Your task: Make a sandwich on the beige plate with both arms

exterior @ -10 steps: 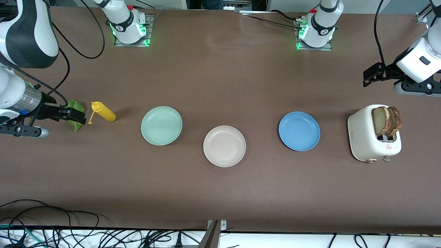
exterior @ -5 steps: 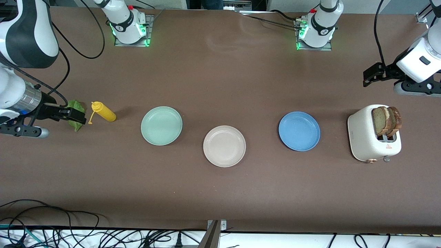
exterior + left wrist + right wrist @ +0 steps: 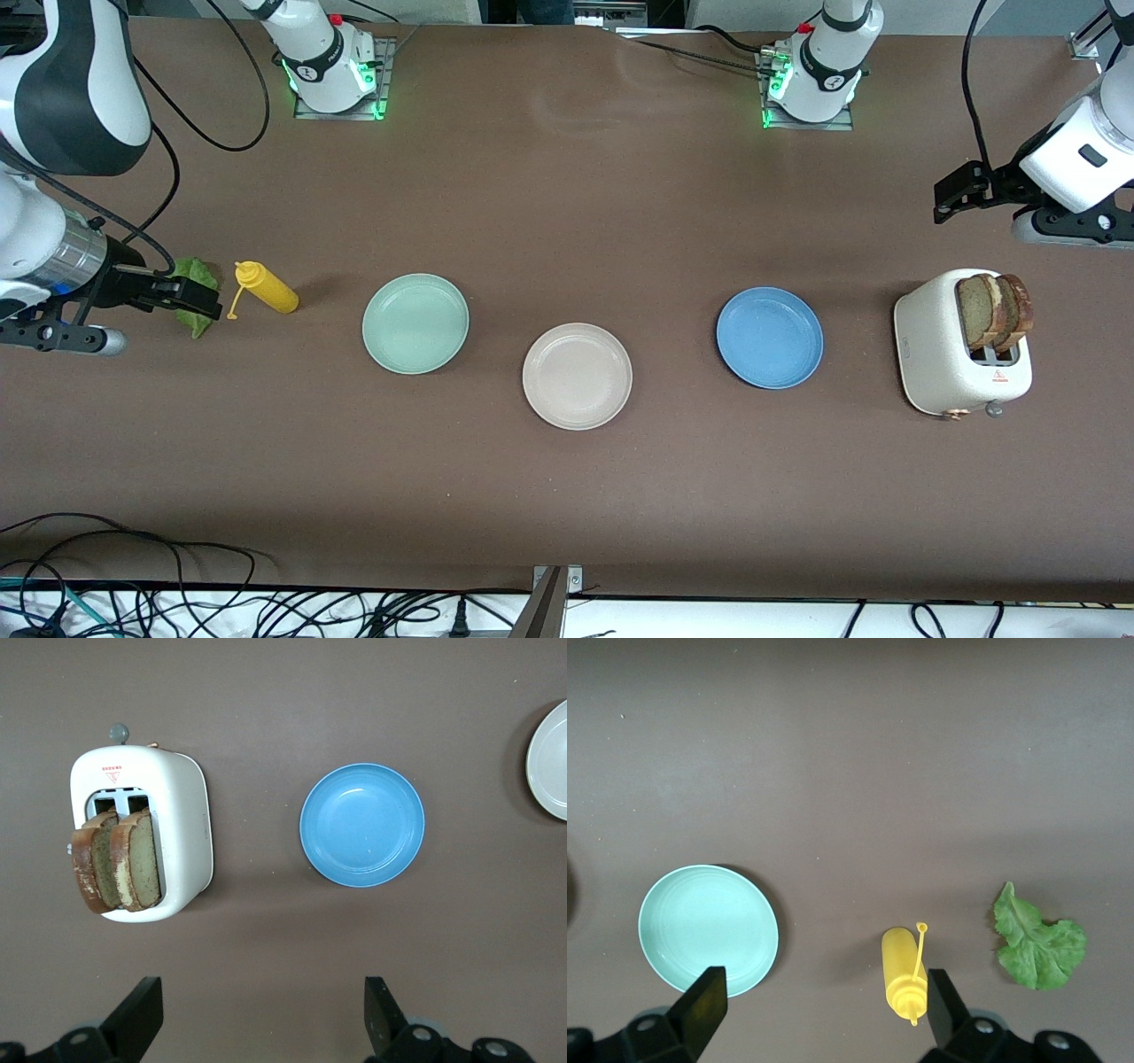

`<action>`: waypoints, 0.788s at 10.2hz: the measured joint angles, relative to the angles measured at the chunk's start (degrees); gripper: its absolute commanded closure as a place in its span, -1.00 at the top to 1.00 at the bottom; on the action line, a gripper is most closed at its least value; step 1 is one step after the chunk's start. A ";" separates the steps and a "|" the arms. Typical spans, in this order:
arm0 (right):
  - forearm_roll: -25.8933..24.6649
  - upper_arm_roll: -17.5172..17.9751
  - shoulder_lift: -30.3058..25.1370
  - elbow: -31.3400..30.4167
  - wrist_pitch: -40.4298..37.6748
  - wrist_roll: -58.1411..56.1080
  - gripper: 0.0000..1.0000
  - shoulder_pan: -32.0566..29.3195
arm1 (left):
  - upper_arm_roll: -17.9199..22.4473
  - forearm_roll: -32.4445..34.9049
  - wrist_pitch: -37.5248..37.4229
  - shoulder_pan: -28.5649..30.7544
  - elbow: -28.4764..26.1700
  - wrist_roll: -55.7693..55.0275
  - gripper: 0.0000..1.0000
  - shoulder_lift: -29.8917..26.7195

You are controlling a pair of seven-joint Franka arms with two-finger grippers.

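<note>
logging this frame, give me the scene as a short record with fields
beige plate: bare, between mint plate and blue plate, nearer the camera
bread: two slices standing in the toaster
lettuce: on the table beside the yellow bottle
left gripper: open, above the table near the toaster
right gripper: open, above the lettuce end
sandwich: not started

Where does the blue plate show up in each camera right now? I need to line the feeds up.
Front view: the blue plate lies on the table between the beige plate and the toaster.
Left wrist view: the plate is mid-frame, beside the toaster.
Right wrist view: not in it; only the mint-green plate shows there.
Shared landmark: the toaster with its two bread slices, seen in the front and left wrist views.
</note>
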 measured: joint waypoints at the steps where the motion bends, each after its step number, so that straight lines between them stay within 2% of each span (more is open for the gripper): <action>1: 0.00 0.00 0.00 0.00 0.00 0.00 1.00 0.00 | 0.00 0.00 0.00 0.00 0.00 0.00 1.00 0.00; 8: 0.17 0.01 0.01 0.00 0.00 0.00 1.00 0.00 | 0.09 0.00 -0.03 2.88 -0.08 0.10 1.00 0.70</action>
